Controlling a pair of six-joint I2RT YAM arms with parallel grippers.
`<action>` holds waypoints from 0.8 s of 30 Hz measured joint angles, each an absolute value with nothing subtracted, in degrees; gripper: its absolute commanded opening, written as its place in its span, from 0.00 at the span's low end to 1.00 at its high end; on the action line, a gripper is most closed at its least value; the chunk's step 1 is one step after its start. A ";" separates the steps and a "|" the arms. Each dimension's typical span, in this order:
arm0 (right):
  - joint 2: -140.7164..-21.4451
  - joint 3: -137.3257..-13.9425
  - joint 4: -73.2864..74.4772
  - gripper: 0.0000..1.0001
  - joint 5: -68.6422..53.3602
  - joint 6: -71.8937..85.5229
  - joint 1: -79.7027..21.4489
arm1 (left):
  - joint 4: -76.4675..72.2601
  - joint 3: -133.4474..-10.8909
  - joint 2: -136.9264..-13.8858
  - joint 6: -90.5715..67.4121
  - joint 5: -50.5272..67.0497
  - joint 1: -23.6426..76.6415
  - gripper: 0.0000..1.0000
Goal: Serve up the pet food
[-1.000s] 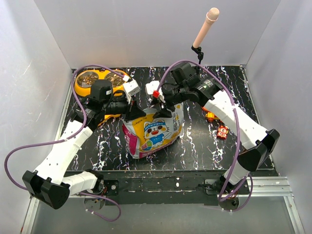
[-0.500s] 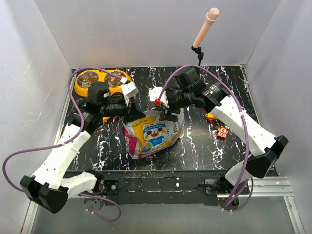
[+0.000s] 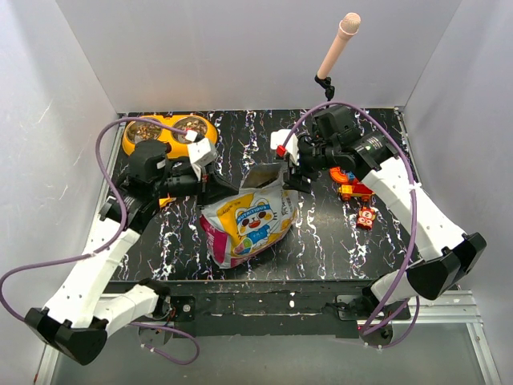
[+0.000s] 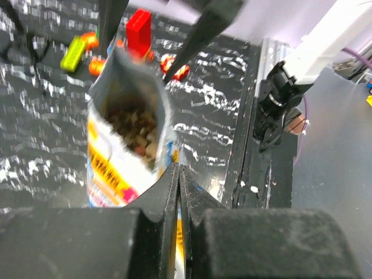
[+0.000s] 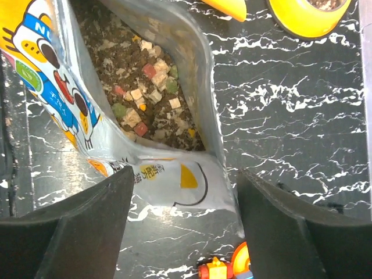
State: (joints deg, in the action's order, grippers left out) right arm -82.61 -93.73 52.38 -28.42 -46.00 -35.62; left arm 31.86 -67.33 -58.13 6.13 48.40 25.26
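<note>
The white-yellow-pink printed bag (image 3: 247,220) stands open on the black marbled table (image 3: 321,241). Brown kibble with some coloured bits shows inside its mouth in the right wrist view (image 5: 145,99) and the left wrist view (image 4: 131,125). My left gripper (image 3: 224,188) is shut on the bag's near-left top edge; in the left wrist view (image 4: 178,170) its jaws are pressed together on the printed film. My right gripper (image 3: 293,172) is open at the bag's right top edge. In the right wrist view (image 5: 185,174) its jaws straddle the bag's corner (image 5: 174,180) without touching it.
A yellow double bowl (image 3: 164,127) holding brown kibble sits at the back left, behind my left arm. Colourful toy bricks (image 3: 354,189) lie right of the bag, beside my right arm. A microphone on a stand (image 3: 337,48) rises at the back.
My right gripper has let go of the bag's top, opened and moved right. My left arm has drawn left, still holding the bag. The bag's mouth now stands open.
</note>
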 measured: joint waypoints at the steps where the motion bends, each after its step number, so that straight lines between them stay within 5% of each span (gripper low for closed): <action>1: -82.43 -93.49 52.31 0.60 -28.53 -46.24 -35.35 | 30.17 -67.40 -57.36 5.89 49.71 25.28 0.00; 3: -82.39 -93.36 51.64 0.44 -28.62 -46.89 -35.16 | 28.03 -67.59 -55.68 5.63 51.62 25.30 0.00; 8: -82.35 -93.25 50.04 0.25 -28.77 -47.64 -34.59 | 25.21 -67.70 -52.40 5.15 54.46 25.34 0.00; 12: -82.37 -93.25 49.63 0.01 -29.21 -48.34 -34.57 | 25.36 -67.75 -52.64 5.23 52.51 25.34 0.33; 13: -82.37 -93.25 49.67 0.01 -29.15 -48.47 -34.57 | 25.91 -68.16 -53.15 5.19 51.35 25.34 0.44; 17: -82.35 -93.25 49.67 0.01 -28.03 -48.75 -34.63 | 26.46 -71.20 -56.71 4.10 46.26 25.36 0.64; 20: -82.08 -93.27 49.82 0.01 -26.68 -48.49 -34.63 | 26.09 -72.14 -59.31 2.15 43.07 25.89 0.98; 24: -81.17 -93.45 51.55 0.01 -25.98 -46.92 -34.57 | 26.48 -75.26 -65.47 -0.93 39.09 29.41 0.98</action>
State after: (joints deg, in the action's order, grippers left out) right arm -81.17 -93.45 51.55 -25.98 -46.92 -34.57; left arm 26.48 -75.26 -65.47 -0.93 39.09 29.41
